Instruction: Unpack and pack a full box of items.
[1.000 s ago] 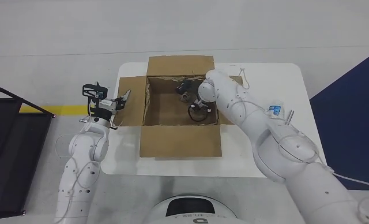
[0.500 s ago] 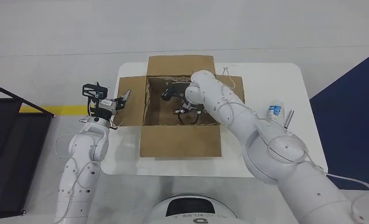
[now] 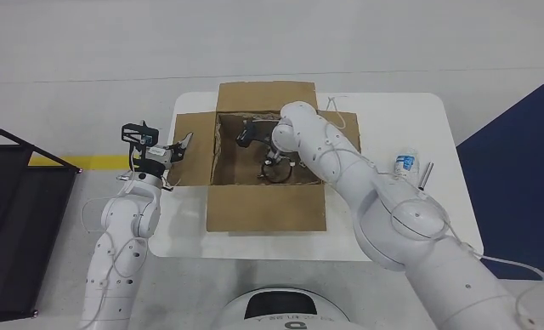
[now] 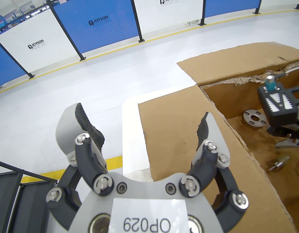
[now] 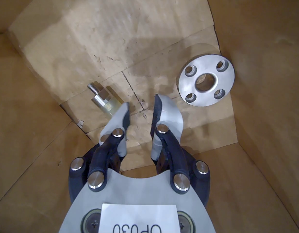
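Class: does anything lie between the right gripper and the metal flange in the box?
Nothing visible does. Only bare box floor separates the right gripper from the metal flange; the threaded stud lies on the gripper's other side.

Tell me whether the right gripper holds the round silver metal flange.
No, the round silver metal flange lies flat on the cardboard box floor, apart from the right gripper, which holds nothing.

An open brown cardboard box [image 3: 265, 207] is carried by the white, round-cornered desk [image 3: 399, 236]. A small clear bottle with a blue label [image 3: 405, 164] and a short grey rod [image 3: 425, 174] are laid just beside each other toward its right side.
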